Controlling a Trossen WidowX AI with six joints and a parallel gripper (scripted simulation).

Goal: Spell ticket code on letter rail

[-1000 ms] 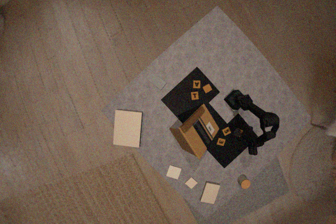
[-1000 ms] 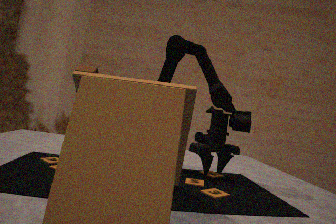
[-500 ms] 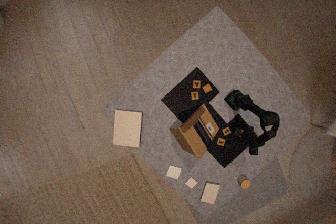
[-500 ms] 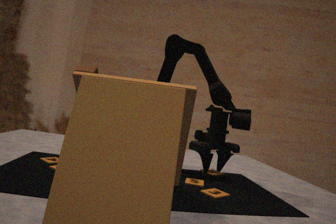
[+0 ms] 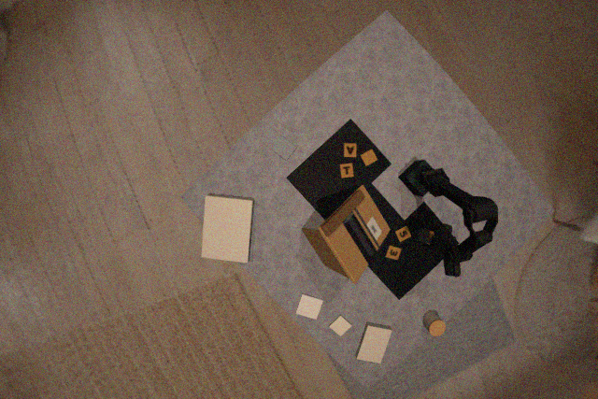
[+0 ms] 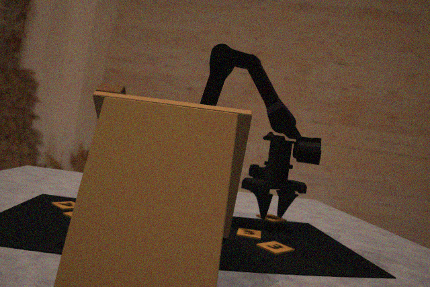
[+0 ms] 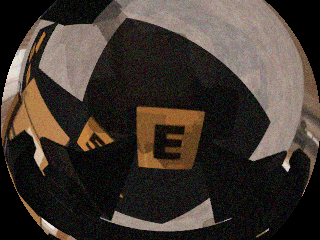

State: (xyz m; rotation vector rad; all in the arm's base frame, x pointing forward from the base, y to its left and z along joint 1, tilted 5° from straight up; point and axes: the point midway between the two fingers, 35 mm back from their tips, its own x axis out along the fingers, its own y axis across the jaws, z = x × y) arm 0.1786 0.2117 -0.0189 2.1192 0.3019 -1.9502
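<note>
My gripper (image 5: 429, 235) (image 6: 271, 217) (image 7: 168, 142) is shut on an orange tile marked E (image 6: 272, 218) (image 7: 146, 135), held level just above the dark mat. Two tiles lie beside the board: one like S (image 5: 403, 234) (image 6: 248, 232), one like a turned E (image 5: 392, 252) (image 6: 275, 247). Behind the board lie tile A (image 5: 349, 149), tile T (image 5: 347, 170) and a tile with no visible letter (image 5: 368, 157). The wooden board (image 5: 343, 246) (image 6: 156, 179) stands left of my gripper in the top view, with a dark rail (image 5: 360, 232) and a white ticket (image 5: 374, 225); its print is unreadable.
Black mats (image 5: 400, 283) (image 6: 312, 263) lie under the tiles on the grey counter (image 5: 386, 61). An orange-topped cylinder (image 5: 436, 328) and a pale box (image 5: 374, 344) stand near the counter's lower edge in the top view. The board's tall back hides its rail in the exterior view.
</note>
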